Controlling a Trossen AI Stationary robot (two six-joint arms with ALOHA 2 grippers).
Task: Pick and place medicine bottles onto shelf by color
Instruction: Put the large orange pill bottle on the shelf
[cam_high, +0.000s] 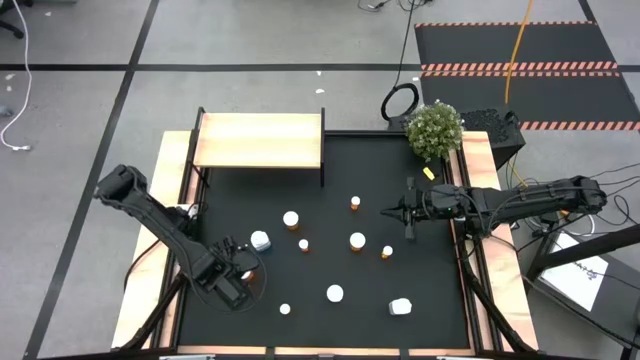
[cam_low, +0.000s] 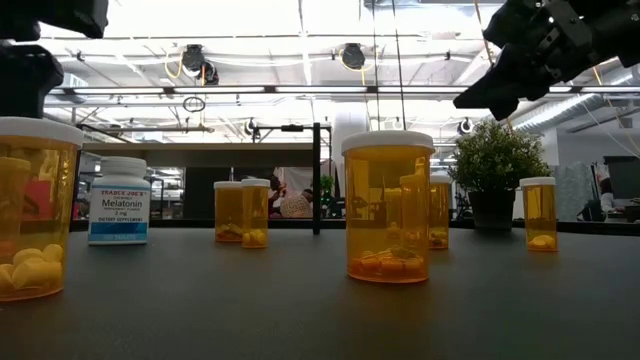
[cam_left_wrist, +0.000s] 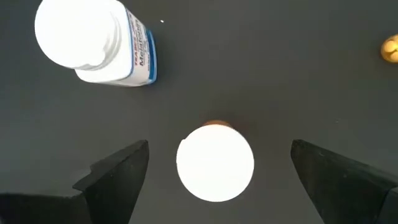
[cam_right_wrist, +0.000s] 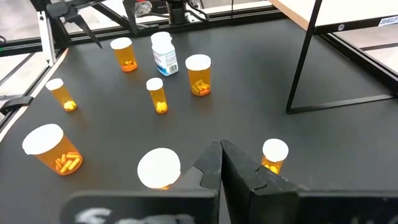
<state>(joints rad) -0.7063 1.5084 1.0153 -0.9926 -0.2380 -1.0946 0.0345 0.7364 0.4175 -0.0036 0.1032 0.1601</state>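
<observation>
My left gripper (cam_left_wrist: 219, 152) hangs open, pointing down, near the mat's left front. Its fingers stand on either side of an orange bottle's white cap (cam_left_wrist: 215, 163) without touching it. That bottle (cam_low: 30, 215) stands upright on the black mat. A white bottle with a blue label (cam_high: 260, 240) stands just beyond it. Several more orange bottles (cam_high: 357, 241) and another white one (cam_high: 401, 306) stand scattered over the mat. The light-wood shelf (cam_high: 258, 140) stands on black legs at the far left, bare on top. My right gripper (cam_high: 390, 211) is shut, raised over the mat's right side.
A potted plant (cam_high: 434, 130) stands at the mat's far right corner. Light-wood table borders (cam_high: 480, 165) flank the mat. A tall orange bottle (cam_low: 388, 205) stands mid-mat, and smaller ones (cam_right_wrist: 157, 94) are spread between the two arms.
</observation>
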